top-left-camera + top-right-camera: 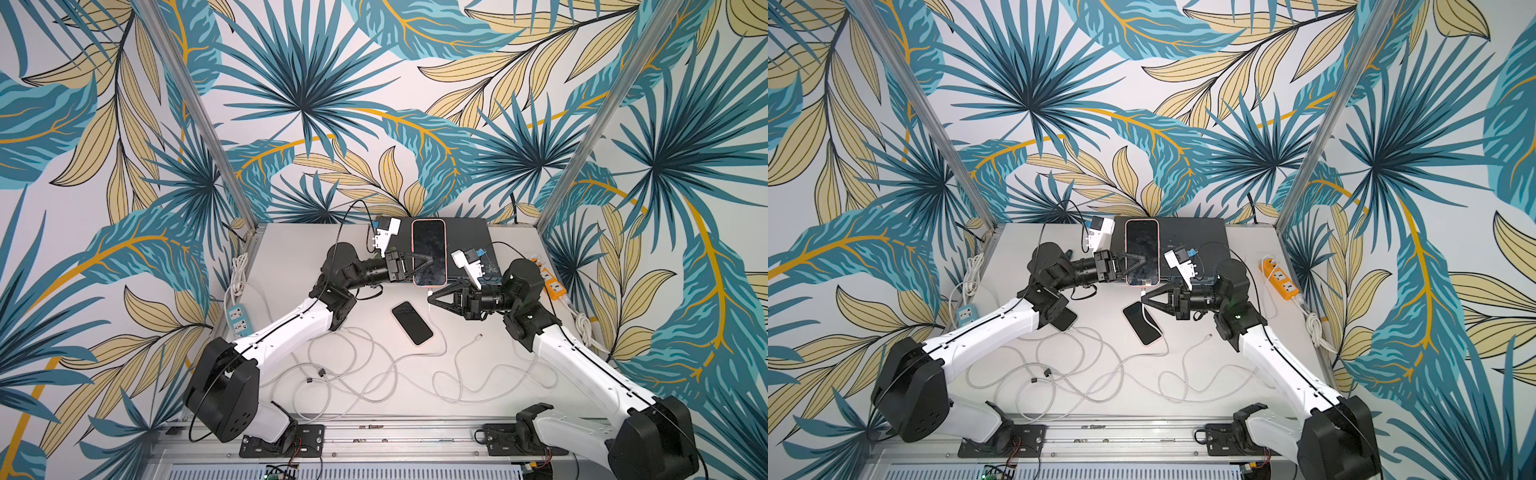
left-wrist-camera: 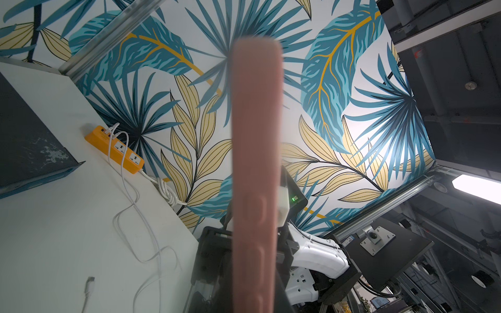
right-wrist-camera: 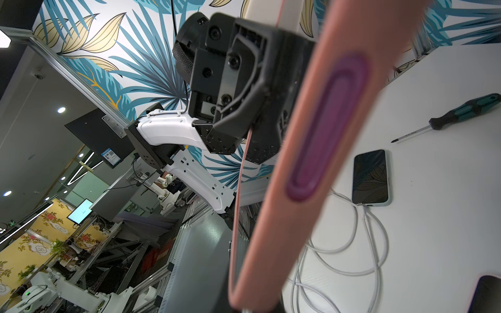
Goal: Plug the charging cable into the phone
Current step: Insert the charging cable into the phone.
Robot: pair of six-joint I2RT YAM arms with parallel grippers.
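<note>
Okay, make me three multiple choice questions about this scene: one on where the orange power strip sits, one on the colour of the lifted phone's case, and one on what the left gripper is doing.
1. Where on the table is the orange power strip?
A) its middle
B) its edge on the robot's right
C) its edge on the robot's left

2. What colour is the case of the lifted phone?
A) green
B) pink
C) yellow

3. How do the jaws of the left gripper stand?
A) wide open
B) shut on nothing
C) shut on the lifted phone

Answers:
1 B: in both top views it lies along the wall on the right arm's side.
2 B: a pink rim frames the dark screen.
3 C: the jaws clamp the phone's side and hold it off the table.
</note>
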